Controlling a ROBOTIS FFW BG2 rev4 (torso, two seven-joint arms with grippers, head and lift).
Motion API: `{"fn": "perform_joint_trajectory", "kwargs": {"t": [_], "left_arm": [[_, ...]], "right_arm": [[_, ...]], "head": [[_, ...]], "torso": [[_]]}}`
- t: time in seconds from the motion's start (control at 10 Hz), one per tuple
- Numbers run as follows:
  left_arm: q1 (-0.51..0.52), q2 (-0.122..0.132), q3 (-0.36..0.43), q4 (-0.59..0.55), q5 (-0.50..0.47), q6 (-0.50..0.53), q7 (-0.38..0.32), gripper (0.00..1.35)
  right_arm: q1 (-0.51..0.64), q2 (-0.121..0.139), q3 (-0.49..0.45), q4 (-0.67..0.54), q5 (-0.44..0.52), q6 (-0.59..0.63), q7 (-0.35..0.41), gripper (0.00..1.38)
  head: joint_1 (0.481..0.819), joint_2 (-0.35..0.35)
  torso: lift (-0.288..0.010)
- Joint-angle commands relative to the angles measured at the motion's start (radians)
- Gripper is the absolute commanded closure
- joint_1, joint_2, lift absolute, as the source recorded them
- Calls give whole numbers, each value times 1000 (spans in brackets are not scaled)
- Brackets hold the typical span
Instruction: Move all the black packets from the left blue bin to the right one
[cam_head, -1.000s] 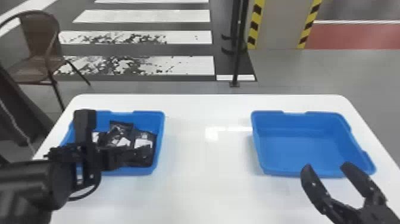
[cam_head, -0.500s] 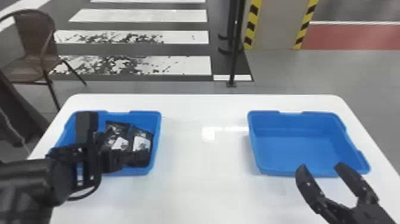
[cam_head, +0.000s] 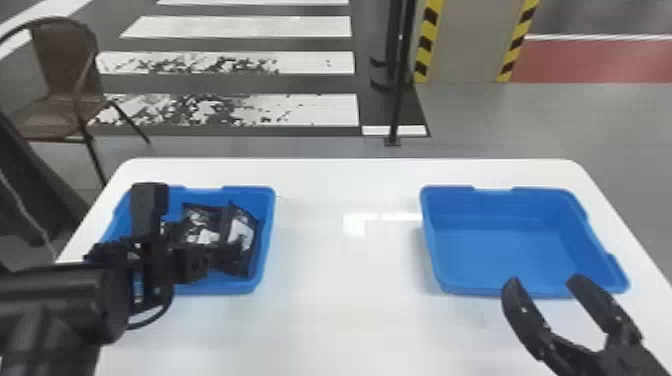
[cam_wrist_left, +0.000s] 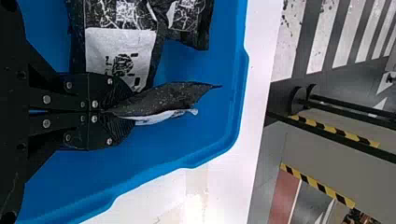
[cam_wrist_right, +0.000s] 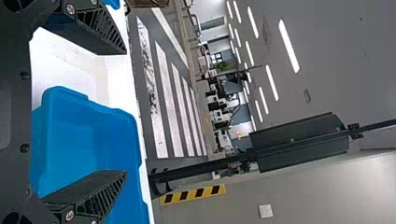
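at ten o'clock on the white surface (cam_head: 350, 325), the left gripper (cam_wrist_left: 119, 112) has its jaws closed on one end of a black packet (cam_wrist_left: 163, 100) in the left blue bin (cam_head: 267, 225), likely to spare neighbouring packets (cam_wrist_left: 121, 51). at two o'clock, the right gripper (cam_head: 545, 280), jaws wide and empty, hangs by the right bin (cam_head: 500, 200), presumably leaving drop room.

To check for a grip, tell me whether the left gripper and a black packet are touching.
Touching: the left wrist view shows the left gripper shut on a black packet, its edge pinched between the fingers.
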Motion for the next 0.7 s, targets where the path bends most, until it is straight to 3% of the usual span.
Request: {"fn": "perform_joint_trajectory", "kwargs": {"t": [0.0, 0.3, 0.5, 0.6], "left_arm": [[56, 2, 18, -109, -4, 13, -5, 1170], [213, 6, 74, -376, 34, 52, -45, 1170], [277, 28, 48, -423, 156, -2, -85, 1170], [294, 40, 22, -418, 218, -51, -105, 1170]], "right_arm": [[0, 0, 0, -5, -1, 0, 1, 105], [-15, -1, 0, -10, -21, 54, 39, 104], [-106, -14, 4, 79, -56, 108, 164, 107], [-133, -15, 24, 93, -82, 123, 179, 105]], "head": [[695, 22], [695, 39], [695, 49], [695, 42]], "torso": [[-140], [-140], [-140], [-140]]}}
